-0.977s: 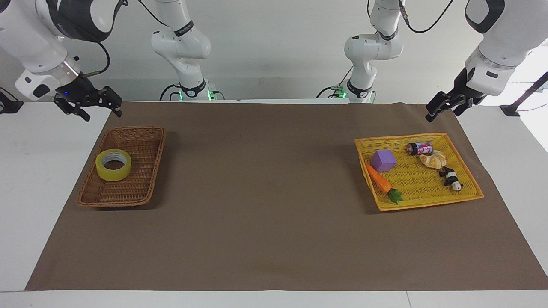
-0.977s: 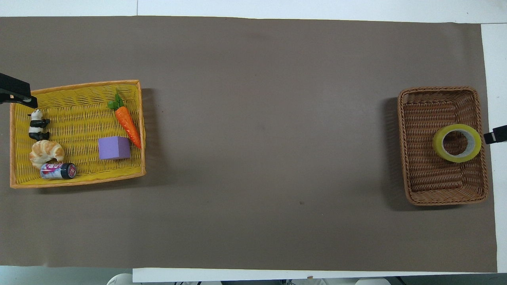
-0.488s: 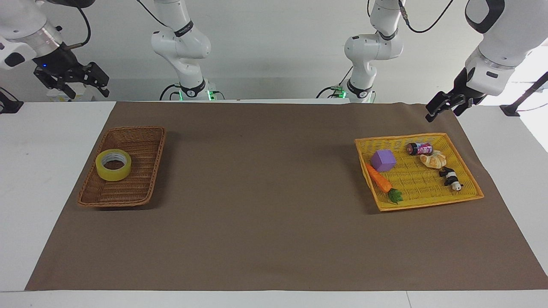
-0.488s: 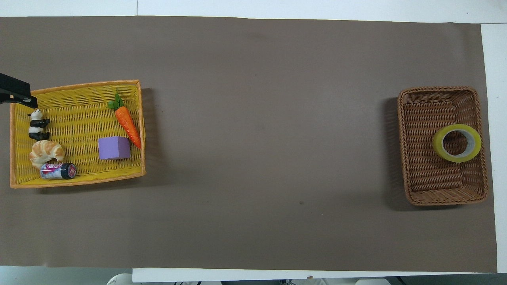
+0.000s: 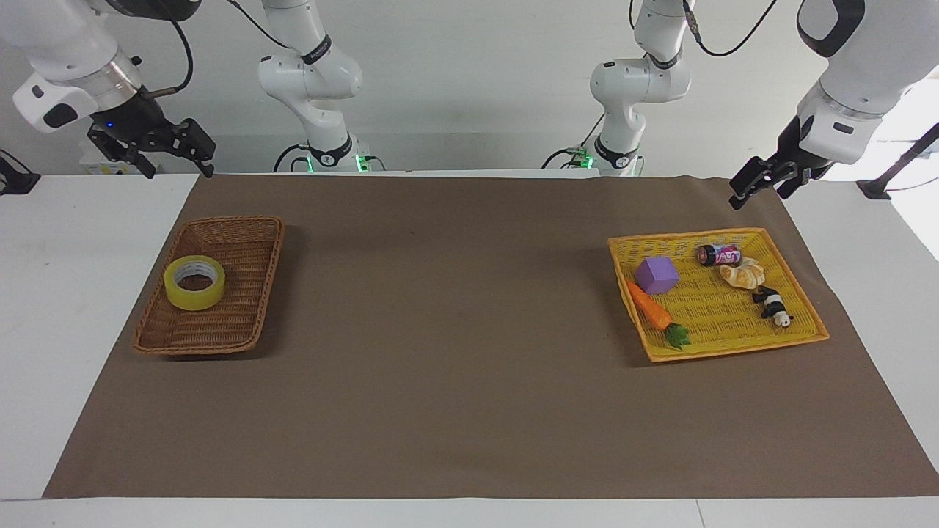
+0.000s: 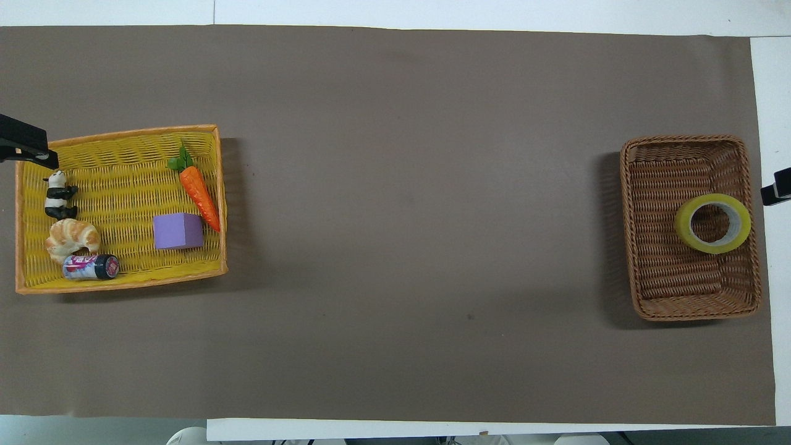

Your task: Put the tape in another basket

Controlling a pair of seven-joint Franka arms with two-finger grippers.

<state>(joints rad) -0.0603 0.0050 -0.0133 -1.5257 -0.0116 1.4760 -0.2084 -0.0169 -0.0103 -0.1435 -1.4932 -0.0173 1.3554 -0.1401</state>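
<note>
Locates the tape (image 5: 194, 282) (image 6: 712, 223) inside the basket (image 5: 271, 279) (image 6: 627, 235), at the right arm's end of the table. Finds it lying flat on the woven floor, hole upward, its grey-white core visible. Places it against the basket wall that faces the table's end, roughly midway along that wall. Notes the basket sitting on the brown mat (image 5: 455, 330) near the mat's end.

Records the right gripper (image 5: 181, 170) (image 6: 777, 193) raised in the air over the mat's end, near the brown basket, well apart from the tape. Reads its fingers as spread wide, with nothing between them.

Records the left gripper (image 5: 757, 188) (image 6: 25, 145) raised over the mat's margin at the left arm's end, close to the yellow basket (image 5: 733, 350) (image 6: 221, 185). Reads this gripper as spread wide. Sees it touching none of the items.

Lists, within the yellow basket: a purple cube (image 5: 656, 275), an orange toy carrot (image 5: 649, 308) just beside the cube, a small can (image 5: 719, 255) on its side, a croissant (image 5: 742, 274) touching the can, and a panda figure (image 5: 772, 306) farther from the robots than the croissant.

Confirms the two baskets well apart, with bare mat between them.
</note>
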